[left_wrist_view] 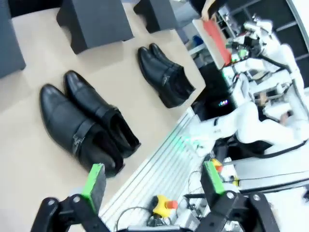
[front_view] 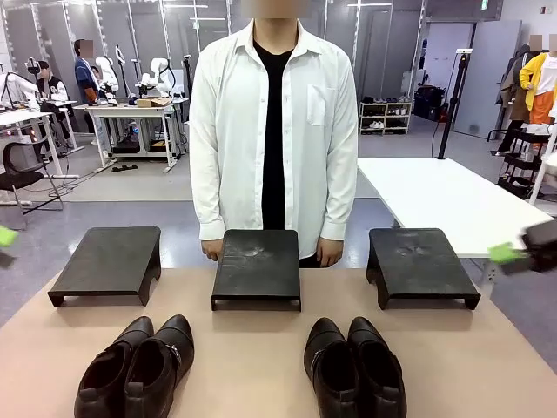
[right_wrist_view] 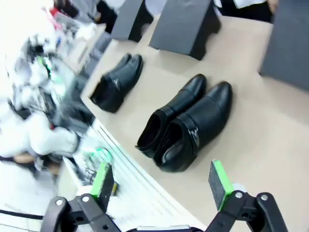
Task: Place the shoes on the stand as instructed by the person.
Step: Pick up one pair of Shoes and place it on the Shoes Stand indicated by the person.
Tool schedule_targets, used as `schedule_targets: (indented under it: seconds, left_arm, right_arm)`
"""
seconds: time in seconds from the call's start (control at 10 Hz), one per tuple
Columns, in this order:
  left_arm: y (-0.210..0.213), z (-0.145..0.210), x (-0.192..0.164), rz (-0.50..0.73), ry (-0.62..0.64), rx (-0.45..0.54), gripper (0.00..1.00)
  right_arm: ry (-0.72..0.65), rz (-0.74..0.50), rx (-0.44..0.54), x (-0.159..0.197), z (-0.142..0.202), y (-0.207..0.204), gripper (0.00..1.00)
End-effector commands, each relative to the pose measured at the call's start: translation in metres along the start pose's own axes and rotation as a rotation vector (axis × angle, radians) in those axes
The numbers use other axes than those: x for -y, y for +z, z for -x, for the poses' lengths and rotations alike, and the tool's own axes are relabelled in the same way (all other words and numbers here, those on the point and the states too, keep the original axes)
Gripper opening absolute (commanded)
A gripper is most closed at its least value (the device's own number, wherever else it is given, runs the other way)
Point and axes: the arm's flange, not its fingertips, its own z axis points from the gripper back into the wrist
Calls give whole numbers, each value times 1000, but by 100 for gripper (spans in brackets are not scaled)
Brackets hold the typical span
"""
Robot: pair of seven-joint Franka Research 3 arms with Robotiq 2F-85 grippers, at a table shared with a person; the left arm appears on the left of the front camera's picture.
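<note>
**Bench (front_view: 261,344) from the robot's side, read left to right.** Three low black stands line the far edge. The left stand (front_view: 106,259) is near the far left corner, the middle stand (front_view: 258,266) at mid-edge, and the right stand (front_view: 423,264) toward the far right corner. All three tops are bare.

The shoes lie at the near edge, toes toward the stands. The left pair (front_view: 136,370) is left of centre and the right pair (front_view: 355,373) right of centre. In each pair the two shoes touch side by side. In the right wrist view the left pair looks the higher-topped.

The person (front_view: 271,131) stands behind the middle stand. The person's right hand (front_view: 211,251) and left hand (front_view: 329,252) hang just beyond the far edge and point at nothing.

**Step in hand, as judged.** The robot awaits the person's sign, and no shoe is on a stand yet. To do it well:
- Hold off until a hand marks one pair and one stand without doubt.
- Use the arm nearer that pair.
- Take one shoe at its collar, one finger inside the opening.
- Lift it clear of its twin and set it flat and square on the stand's top, leaving room for the second.

**Left jaws.** They are spread wide and empty, with green pads (left_wrist_view: 95,180) held off the bench beyond its left edge, touching nothing.

**Right jaws.** They are likewise wide and empty, with pads (right_wrist_view: 219,182) held off the right edge, well apart from the right pair.
</note>
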Motion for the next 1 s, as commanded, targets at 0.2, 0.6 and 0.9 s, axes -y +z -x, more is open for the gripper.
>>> schedule_targets:
  seconds: [0.2,0.6,0.9]
  left_arm:
    - [96,142,-62,144,196,283,100]
    - [143,226,-65,47,321,462,100]
    - [143,237,-70,51,355,475,100]
  right_arm:
    - [-194,-45,303,46,103,93,100]
    - [-245,-22,400,47,141,127,100]
    - [-285,-11,397,51,147,137,100]
